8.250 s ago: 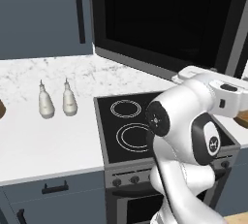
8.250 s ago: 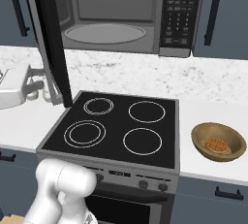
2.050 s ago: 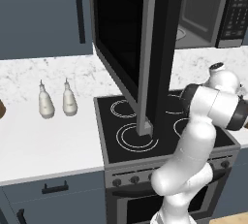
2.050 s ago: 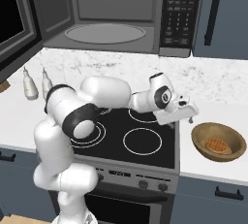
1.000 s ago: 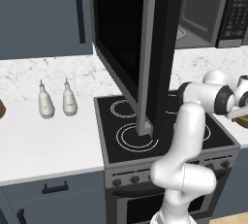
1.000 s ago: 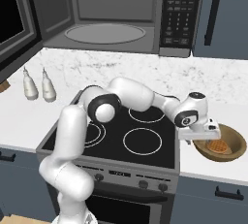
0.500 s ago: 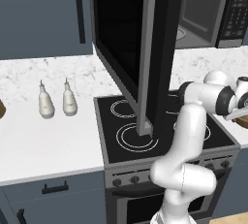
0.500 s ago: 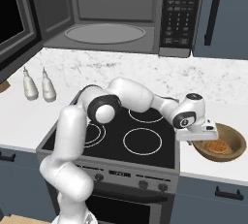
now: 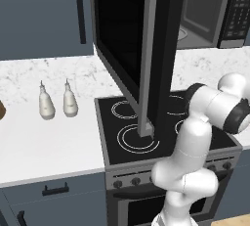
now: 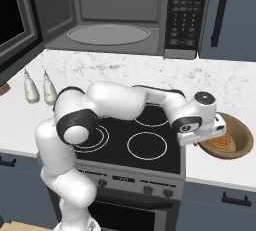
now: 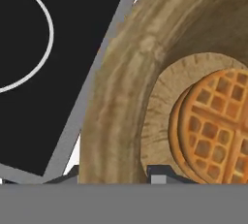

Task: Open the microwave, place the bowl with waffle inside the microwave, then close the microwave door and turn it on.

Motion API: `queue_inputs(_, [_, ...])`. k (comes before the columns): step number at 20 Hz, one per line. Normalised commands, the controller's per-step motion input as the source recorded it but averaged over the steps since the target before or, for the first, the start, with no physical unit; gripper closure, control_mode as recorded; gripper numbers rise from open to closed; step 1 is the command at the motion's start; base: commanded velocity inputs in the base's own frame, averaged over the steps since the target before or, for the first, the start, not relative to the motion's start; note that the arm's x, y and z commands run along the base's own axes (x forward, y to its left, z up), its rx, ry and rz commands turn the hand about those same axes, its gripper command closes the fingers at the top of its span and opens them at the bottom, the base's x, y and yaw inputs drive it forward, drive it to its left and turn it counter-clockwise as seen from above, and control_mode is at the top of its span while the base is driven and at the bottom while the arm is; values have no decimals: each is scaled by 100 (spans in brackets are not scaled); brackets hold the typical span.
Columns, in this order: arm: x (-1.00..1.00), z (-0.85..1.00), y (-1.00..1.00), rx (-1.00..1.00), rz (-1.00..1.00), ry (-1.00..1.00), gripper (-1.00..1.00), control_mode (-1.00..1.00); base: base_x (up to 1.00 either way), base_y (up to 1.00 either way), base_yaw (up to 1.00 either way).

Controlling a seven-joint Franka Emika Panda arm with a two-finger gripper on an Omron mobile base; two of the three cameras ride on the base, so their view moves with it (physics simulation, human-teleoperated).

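The microwave [image 10: 115, 17] sits above the counter with its door [image 9: 132, 44] swung fully out, edge-on in the left base view; the grey cavity holds a round turntable plate [image 10: 108, 34] with nothing on it, and the keypad strip [image 10: 182, 12] runs down the right side. Below it, the black stovetop [image 10: 145, 137] with white rings sits between two stretches of white marbled counter [image 10: 227, 87]. The white arm [image 10: 125, 102] reaches across the stovetop to the right. The bowl [image 10: 240, 135], tan-brown and wooden-looking, is held a little above the counter just right of the stovetop, well below and right of the microwave cavity. Inside it lies a round golden waffle [image 11: 213, 131] flat on the bottom. The gripper [image 11: 116, 174] is at the bowl's near left rim; in the hand view one finger tip [image 11: 162, 174] stands inside the wall and the other outside it, jaws clamped on the rim between them. Two small white shaker bottles [image 9: 56, 100] stand side by side on the left counter, upright, well apart from the bowl.
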Motion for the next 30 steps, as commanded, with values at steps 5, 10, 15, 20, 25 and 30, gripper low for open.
queue_inputs(5, [-63, 100, 39, -10, 49, -10, 100, -100, 0, 0, 0])
queue_inputs(10, [-8, 97, 51, -7, 36, 0, 100, -100, 0, 0, 0])
queue_inputs(15, [0, 72, 93, -21, 35, -7, 100, -100, 0, 0, 0])
queue_inputs(20, [2, 66, 100, -17, 29, -26, 100, -100, 0, 0, 0])
queue_inputs(25, [22, 73, 100, -6, 33, -23, 100, -100, 0, 0, 0])
queue_inputs(30, [18, 96, 85, -12, 33, -20, 100, -100, 0, 0, 0])
